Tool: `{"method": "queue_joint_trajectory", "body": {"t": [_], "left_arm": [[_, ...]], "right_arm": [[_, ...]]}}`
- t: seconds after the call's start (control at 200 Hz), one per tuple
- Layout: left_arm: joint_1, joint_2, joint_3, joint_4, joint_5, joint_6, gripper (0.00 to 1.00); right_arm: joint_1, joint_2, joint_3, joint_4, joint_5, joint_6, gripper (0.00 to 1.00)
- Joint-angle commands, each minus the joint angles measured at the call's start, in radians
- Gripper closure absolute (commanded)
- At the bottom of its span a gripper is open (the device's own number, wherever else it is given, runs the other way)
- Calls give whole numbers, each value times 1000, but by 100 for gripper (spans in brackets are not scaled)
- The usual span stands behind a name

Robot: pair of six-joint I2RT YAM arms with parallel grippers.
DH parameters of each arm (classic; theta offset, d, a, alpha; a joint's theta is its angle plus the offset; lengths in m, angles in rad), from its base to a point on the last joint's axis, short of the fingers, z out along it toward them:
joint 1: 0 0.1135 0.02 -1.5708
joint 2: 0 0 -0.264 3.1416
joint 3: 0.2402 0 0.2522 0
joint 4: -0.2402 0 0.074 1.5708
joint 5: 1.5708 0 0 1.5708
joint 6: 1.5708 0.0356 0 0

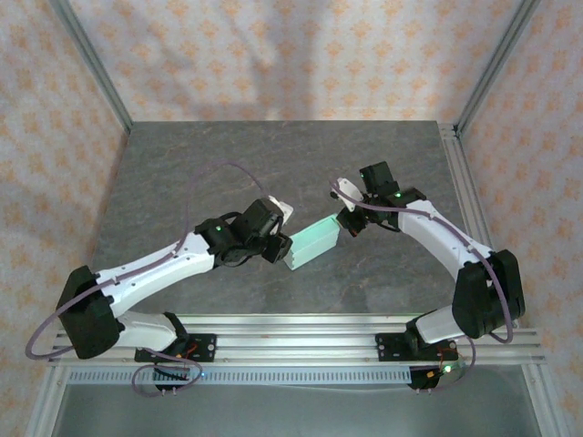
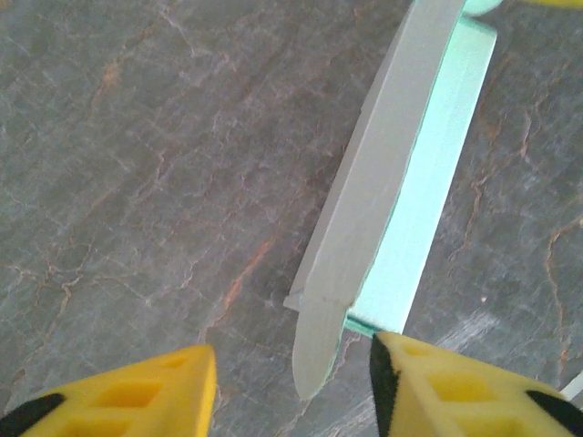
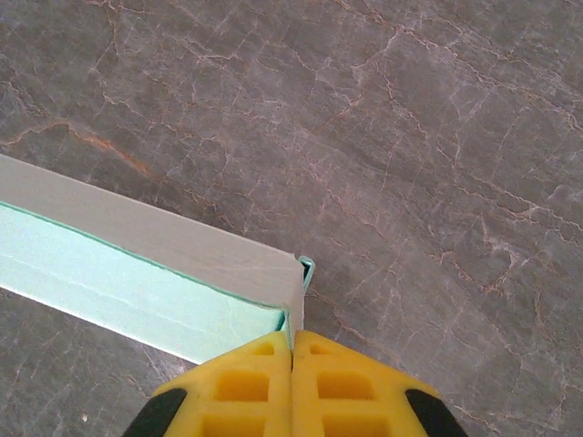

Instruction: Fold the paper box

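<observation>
As seen from above, lying slanted near the middle of the surface [image 1: 228,164], a little toward the near edge: paper box [image 1: 311,243], mint-blue, long and shallow, one end aimed at the far right corner. Pinched at that end by the right claw [image 1: 347,226]. In the right wrist view, clamped on a thin upright edge of card at the box's corner, yellow fingers [image 3: 264,355] pressed together with only the card between (mint inside, pale grey outside). Bracketed at the opposite end by the left claw [image 1: 280,249]. In the left wrist view, spread wide, a yellow fingertip [image 2: 164,382] on either side of a rounded grey tab [image 2: 314,350] jutting from the box's end. Tab clear of both. Right-hand fingertip just beside the mint wall, possibly touching it; hard to judge from this angle. Not closed on anything. Along the box's length, a grey flap [image 2: 383,173] standing up beside the mint strip, over grey veined stone.
</observation>
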Motion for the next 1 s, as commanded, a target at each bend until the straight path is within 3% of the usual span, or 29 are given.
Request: {"method": "queue_joint_trajectory", "body": {"t": [0.0, 0.48, 0.991], "left_arm": [[-3, 20, 38, -38, -4, -22, 59], [-2, 106, 68, -9, 5, -160, 80], [-1, 180, 106, -4, 34, -149, 85]], "right_arm": [[6, -26, 40, -26, 30, 32, 100], [22, -29, 51, -34, 54, 126, 100], [24, -39, 3, 32, 46, 362, 100]]}}
